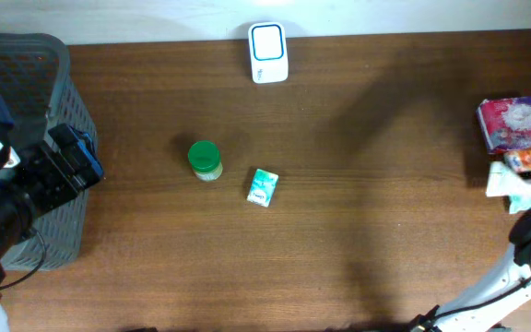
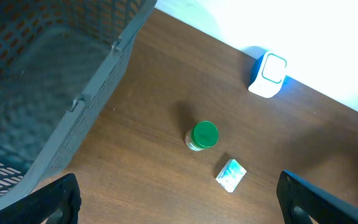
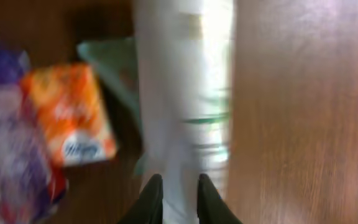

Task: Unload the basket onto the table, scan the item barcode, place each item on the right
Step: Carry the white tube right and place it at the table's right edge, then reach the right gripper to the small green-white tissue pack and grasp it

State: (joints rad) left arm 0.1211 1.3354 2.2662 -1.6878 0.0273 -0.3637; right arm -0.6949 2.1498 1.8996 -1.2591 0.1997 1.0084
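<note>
Here, the left fingers [image 2: 58, 202] stand wide apart above the desk [image 2: 148, 180]. The right fingers [image 3: 151, 198] narrowly pinch a blurred white tube [image 3: 185, 93].

Wide bare wood right of packet [image 1: 263, 187] — basket [image 1: 67, 97] blocks left.

Brown wooden table [image 1: 385, 184] bearing green-lidded jar [image 1: 204, 159], small teal packet [image 1: 262, 187], grey basket [image 1: 58, 120]
</note>
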